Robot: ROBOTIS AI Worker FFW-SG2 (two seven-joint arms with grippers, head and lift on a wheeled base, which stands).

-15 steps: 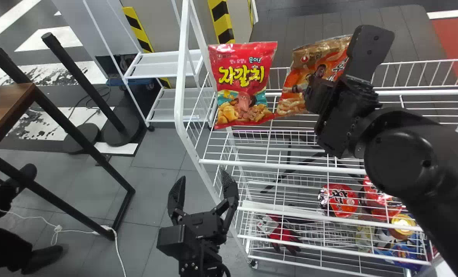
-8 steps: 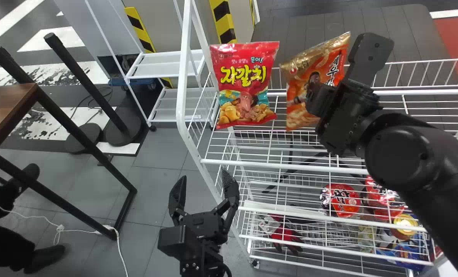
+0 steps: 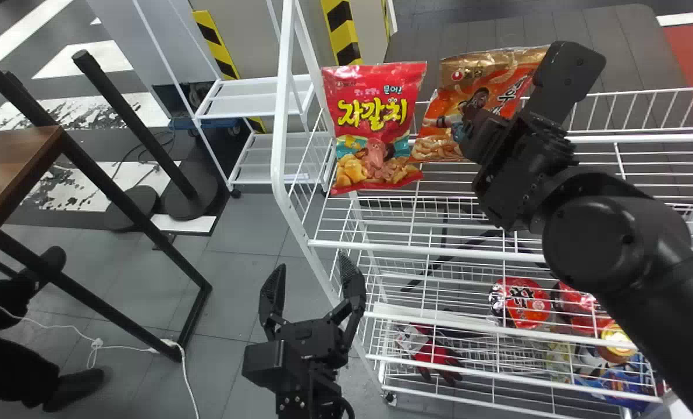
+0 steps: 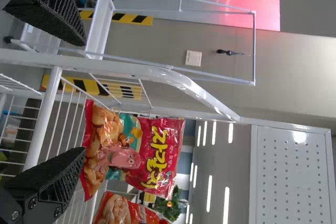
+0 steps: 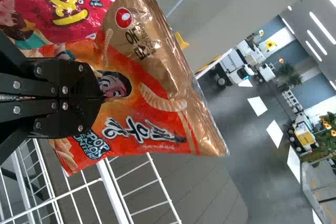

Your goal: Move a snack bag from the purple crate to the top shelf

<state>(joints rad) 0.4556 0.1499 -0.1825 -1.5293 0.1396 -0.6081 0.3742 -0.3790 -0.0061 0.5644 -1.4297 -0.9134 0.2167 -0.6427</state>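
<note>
Right end effector [image 3: 475, 135] is clamped on orange-gold snack bag [image 3: 459, 102], held at the top shelf [image 3: 439, 250], right beside red bag [image 3: 375, 119]. Left end effector [image 3: 312, 261] is wide, near the rack's [image 3: 280, 145] left end.

Red-and-gold striped-free snack bag [image 5: 157, 77], white wire rack [image 3: 439, 250]

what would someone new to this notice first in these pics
Probably the bright red snack bag, upright at the left end of the top shelf. Just right of it, the orange and gold bag stands out too, held in the right gripper. Next might be the black left gripper, open and holding nothing, lower down in the head view.
</note>
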